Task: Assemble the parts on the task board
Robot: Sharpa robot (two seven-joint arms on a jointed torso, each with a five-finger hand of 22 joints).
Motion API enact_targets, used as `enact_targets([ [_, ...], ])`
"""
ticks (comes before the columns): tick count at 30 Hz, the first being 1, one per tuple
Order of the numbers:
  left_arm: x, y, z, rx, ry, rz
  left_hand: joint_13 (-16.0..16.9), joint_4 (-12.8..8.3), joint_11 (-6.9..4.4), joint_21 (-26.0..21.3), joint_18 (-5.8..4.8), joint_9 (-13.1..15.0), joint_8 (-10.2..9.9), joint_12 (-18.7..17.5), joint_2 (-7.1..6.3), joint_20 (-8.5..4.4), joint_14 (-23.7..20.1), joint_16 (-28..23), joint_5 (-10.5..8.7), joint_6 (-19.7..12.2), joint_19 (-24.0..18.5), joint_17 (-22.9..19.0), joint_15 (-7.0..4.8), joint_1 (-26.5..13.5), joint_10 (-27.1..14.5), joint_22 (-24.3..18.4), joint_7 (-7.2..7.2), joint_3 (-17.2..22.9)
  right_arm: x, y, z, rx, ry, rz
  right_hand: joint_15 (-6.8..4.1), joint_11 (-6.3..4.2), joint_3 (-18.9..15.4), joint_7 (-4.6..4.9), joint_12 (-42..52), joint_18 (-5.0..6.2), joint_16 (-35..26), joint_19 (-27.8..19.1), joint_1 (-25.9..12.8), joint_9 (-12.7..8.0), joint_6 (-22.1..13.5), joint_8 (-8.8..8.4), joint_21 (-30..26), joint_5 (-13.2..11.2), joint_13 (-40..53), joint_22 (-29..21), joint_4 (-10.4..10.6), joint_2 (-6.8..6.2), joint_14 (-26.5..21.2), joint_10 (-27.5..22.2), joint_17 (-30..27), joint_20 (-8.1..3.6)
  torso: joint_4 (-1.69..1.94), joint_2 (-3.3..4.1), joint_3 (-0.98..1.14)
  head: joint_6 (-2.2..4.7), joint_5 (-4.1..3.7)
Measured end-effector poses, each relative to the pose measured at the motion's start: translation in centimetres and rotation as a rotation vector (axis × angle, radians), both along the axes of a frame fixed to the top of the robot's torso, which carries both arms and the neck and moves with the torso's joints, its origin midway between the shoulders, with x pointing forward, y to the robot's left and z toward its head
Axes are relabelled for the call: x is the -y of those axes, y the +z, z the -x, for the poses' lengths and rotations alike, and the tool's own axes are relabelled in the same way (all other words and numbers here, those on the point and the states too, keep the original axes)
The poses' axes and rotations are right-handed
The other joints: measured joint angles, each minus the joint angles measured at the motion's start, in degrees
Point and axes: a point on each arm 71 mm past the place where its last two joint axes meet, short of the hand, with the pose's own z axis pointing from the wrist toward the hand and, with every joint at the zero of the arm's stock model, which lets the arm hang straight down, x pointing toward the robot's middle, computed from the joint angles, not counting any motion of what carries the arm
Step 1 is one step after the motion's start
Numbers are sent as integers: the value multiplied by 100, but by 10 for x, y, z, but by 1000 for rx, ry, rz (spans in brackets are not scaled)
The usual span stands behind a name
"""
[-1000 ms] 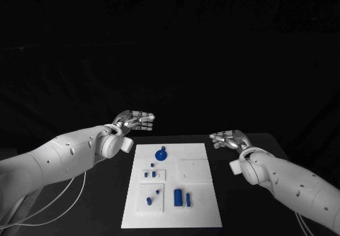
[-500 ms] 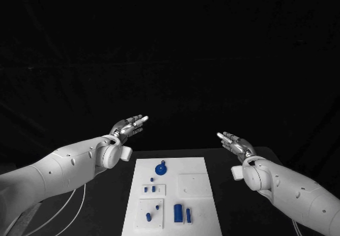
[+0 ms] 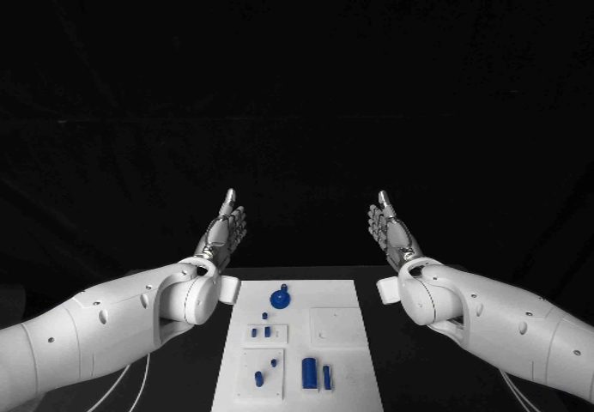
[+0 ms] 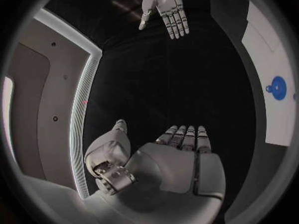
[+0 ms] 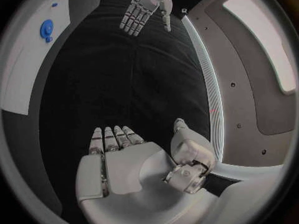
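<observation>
The white task board [image 3: 300,369] lies in the middle of the black table. On it are a round blue part with a small loop [image 3: 281,298], five small blue pegs [image 3: 260,330] and two upright blue blocks [image 3: 316,373]. My left hand [image 3: 226,230] is raised above the board's far left corner, fingers straight and together, holding nothing. My right hand [image 3: 391,227] mirrors it above the far right corner, flat and empty. The left wrist view shows my left hand [image 4: 181,149], the right hand [image 4: 165,7] and the round blue part [image 4: 277,87].
The black table [image 3: 185,352] extends on both sides of the board. In the right wrist view my right hand [image 5: 118,149] faces the left hand [image 5: 144,7], with the board [image 5: 31,59] and its round blue part [image 5: 46,29] off to one side.
Both hands have risen off the table and straightened their fingers, from curled to flat and upright. The camera has tilted, so the board sits lower in the picture.
</observation>
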Motion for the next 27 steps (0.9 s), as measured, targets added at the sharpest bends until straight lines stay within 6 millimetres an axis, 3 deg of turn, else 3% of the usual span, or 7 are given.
enact_targets([
  [5,13,5,23,13,44,18,-5,16,-5,0,-2,-4,0,-21,-3,-19,-80,0,0,-67,-62,-2,1,-302,-78,-8,3,16,-15,13,22,12,-10,-44,-17,-15,0,1,0,0,0,-136,-376,-8,-133,-20,-21,-45,-7,-10,31,-15,-167,-163,-8,-22,8,-9,-5,-1,-1],
  [7,15,7,29,16,60,20,-5,16,-2,-20,-87,-6,0,-21,-8,-30,-147,0,0,-127,-134,-7,-9,-492,-140,-9,-16,16,-18,16,28,12,-20,-55,-24,-16,0,-11,0,0,0,-135,-395,-10,-148,-24,-21,-47,-8,-13,31,-20,-176,-179,-9,-22,8,-12,-5,-1,-1],
  [11,18,9,38,25,100,18,-5,16,-2,-20,-87,-8,0,-21,-10,-38,-148,0,0,-127,-142,-8,-9,-503,-140,-12,-16,16,-21,20,40,8,-50,-75,-24,-16,0,-12,0,0,0,-135,-399,-12,-148,-24,-21,-47,-10,-17,31,-16,-176,-179,-12,-22,10,-13,-8,-1,-2],
  [27,14,12,41,44,177,-3,-9,16,-2,-20,-87,-8,0,-21,-8,-38,-147,0,0,-127,-142,-8,-9,-501,-139,-12,-16,16,-18,23,45,7,-138,-94,-23,-16,0,-11,0,1,1,-135,-399,-11,-148,-23,-21,-45,-9,-17,31,-16,-176,-179,-12,-21,10,-14,-9,-1,-2],
])
